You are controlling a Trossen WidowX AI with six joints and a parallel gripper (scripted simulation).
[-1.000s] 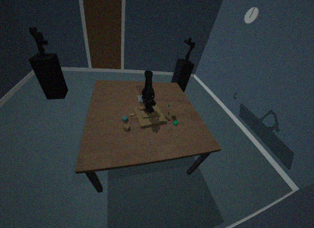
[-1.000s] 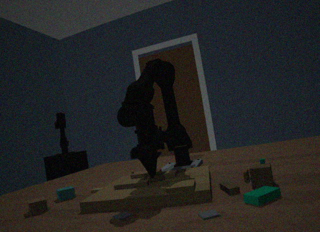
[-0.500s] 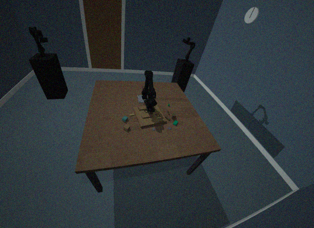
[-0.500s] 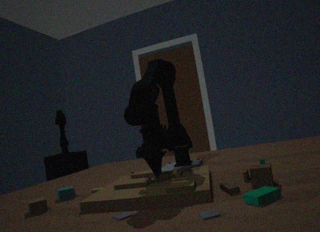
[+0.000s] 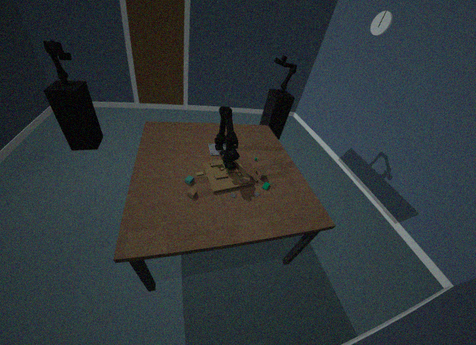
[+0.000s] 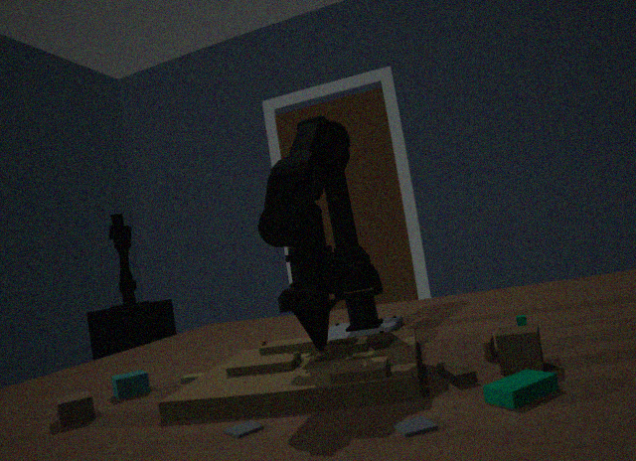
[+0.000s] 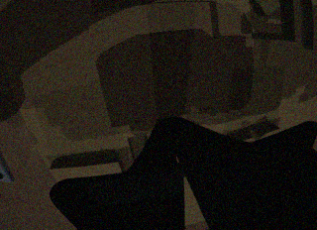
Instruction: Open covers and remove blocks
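The tan puzzle board (image 5: pixel 219 188) (image 6: pixel 226 408) lies on the table, with raised cover pieces on top. One long cover piece (image 6: pixel 261 366) is at its left and another (image 6: pixel 359 370) is near its right front. In the dark, I cannot tell how far each cover is open or whether a well holds a block. My gripper (image 5: pixel 230 167) (image 6: pixel 321 347) is shut and empty, pointing down with its tips low over the board's middle. In the wrist view the dark fingers hide part of the board. A teal block (image 5: pixel 189 179) (image 6: pixel 130 385) and a green block (image 5: pixel 266 186) (image 6: pixel 519 389) rest on the table beside the board.
A tan block (image 5: pixel 193 193) (image 6: pixel 76 410) stands left of the board. A brown block (image 6: pixel 518 349), a low dark piece (image 6: pixel 462 377) and a tiny green cube (image 5: pixel 256 158) (image 6: pixel 521 320) are right. Two flat grey pieces (image 5: pixel 233 195) (image 6: pixel 243 428) (image 6: pixel 415 425) lie in front.
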